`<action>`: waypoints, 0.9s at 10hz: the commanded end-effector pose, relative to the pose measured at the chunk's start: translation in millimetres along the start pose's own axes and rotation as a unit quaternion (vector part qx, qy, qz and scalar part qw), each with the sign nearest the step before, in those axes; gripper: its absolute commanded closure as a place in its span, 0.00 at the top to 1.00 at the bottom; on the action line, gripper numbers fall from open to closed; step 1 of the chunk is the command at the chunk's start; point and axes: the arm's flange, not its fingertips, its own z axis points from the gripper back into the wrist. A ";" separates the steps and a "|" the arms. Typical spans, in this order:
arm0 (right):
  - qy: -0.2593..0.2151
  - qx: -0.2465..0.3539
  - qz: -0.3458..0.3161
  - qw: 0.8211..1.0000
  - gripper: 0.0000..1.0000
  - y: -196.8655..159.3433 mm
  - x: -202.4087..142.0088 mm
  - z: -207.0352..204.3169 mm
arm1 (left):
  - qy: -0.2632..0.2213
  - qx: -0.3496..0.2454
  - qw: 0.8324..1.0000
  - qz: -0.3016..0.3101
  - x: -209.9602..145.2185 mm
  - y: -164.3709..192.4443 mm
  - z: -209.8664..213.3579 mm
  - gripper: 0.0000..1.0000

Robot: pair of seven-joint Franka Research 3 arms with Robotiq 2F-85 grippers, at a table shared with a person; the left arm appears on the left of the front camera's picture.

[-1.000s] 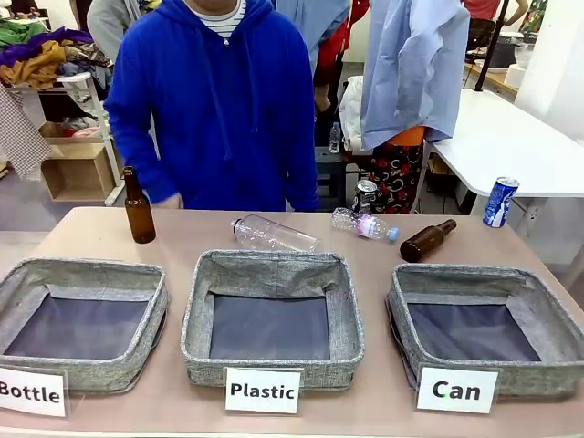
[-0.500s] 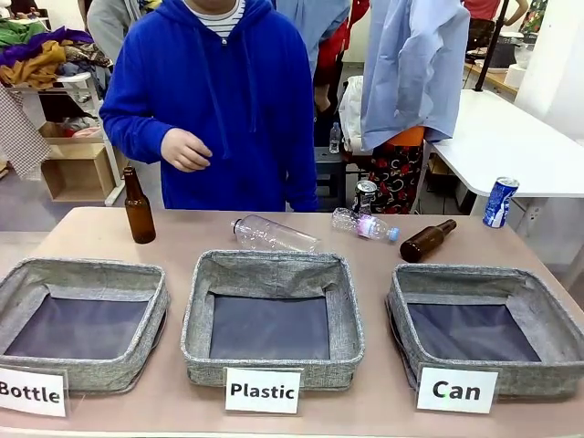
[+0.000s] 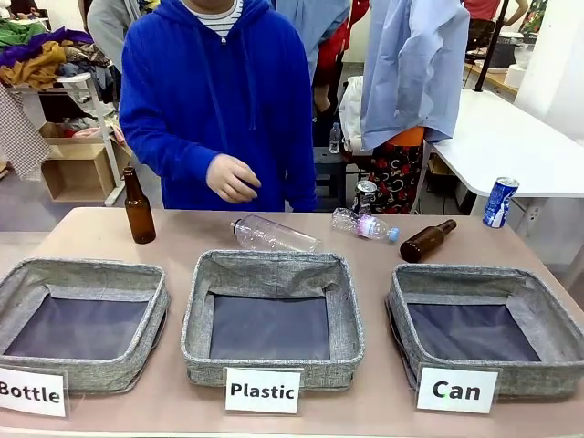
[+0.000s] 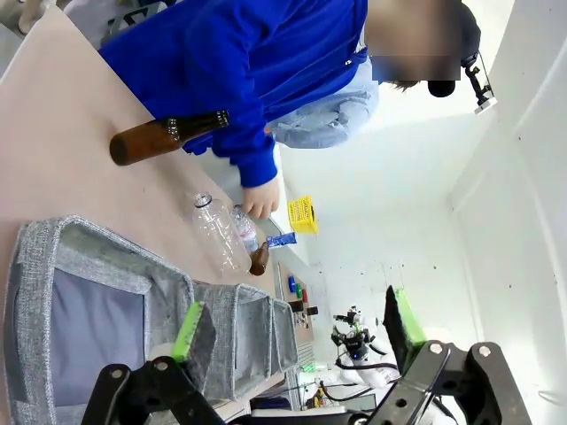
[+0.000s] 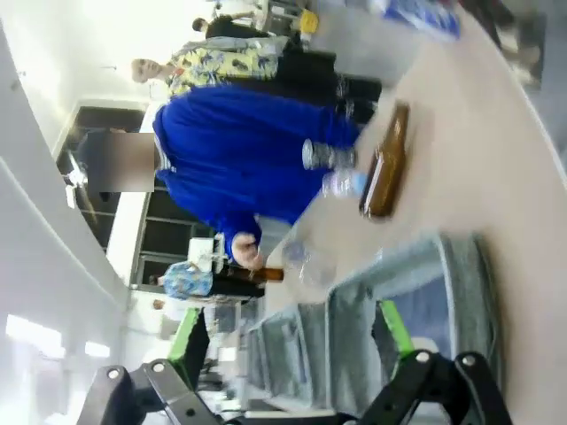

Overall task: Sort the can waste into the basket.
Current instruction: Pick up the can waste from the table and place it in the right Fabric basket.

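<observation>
A blue can (image 3: 500,202) stands upright at the table's far right corner. A dark grey and silver can (image 3: 366,195) stands at the far edge, behind a small plastic bottle (image 3: 364,224). The grey basket (image 3: 474,276) with the "Can" card (image 3: 456,390) sits at the near right with nothing in it. In the left wrist view my left gripper (image 4: 297,328) is open over the baskets' end, with the blue can (image 4: 282,239) far off. My right gripper (image 5: 288,332) is open above the basket (image 5: 447,292); the silver can (image 5: 321,155) and the blurred blue can (image 5: 421,18) lie beyond it.
Baskets with cards "Plastic" (image 3: 272,274) and "Bottle" (image 3: 82,272) sit at the near middle and left. A brown bottle (image 3: 139,208) stands at the far left, and another one (image 3: 427,240) lies behind the Can basket. A clear bottle (image 3: 274,234) lies mid-table, with a person's hand (image 3: 232,178) above it.
The person's hand has lifted from beside the upright brown bottle and moved right, above the clear bottle. Nothing on the table has moved.
</observation>
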 end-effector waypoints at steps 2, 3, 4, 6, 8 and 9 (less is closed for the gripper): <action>-0.123 -0.052 0.308 0.942 1.00 1.8 74.8 -56.3 | 0.004 -0.004 1.000 -0.005 0.8 -1.8 1.4 1.00; -0.161 -0.067 0.382 0.908 1.00 2.0 93.5 -66.2 | 0.004 -0.004 1.000 -0.005 0.8 -1.8 1.4 1.00; -0.149 -0.069 0.442 0.882 1.00 2.2 104.0 -78.4 | 0.004 -0.004 1.000 -0.005 0.8 -1.8 1.4 1.00; -0.089 -0.112 0.602 0.786 1.00 -12.6 123.8 -110.4 | 0.004 -0.004 1.000 -0.005 0.8 -1.8 1.4 1.00; -0.028 -0.149 0.605 0.781 1.00 -39.5 138.0 -136.7 | 0.004 -0.004 1.000 -0.005 0.8 -1.8 1.4 1.00; -0.002 -0.160 0.595 0.787 1.00 -48.0 136.8 -143.4 | 0.004 -0.004 1.000 -0.005 0.8 -1.8 1.4 1.00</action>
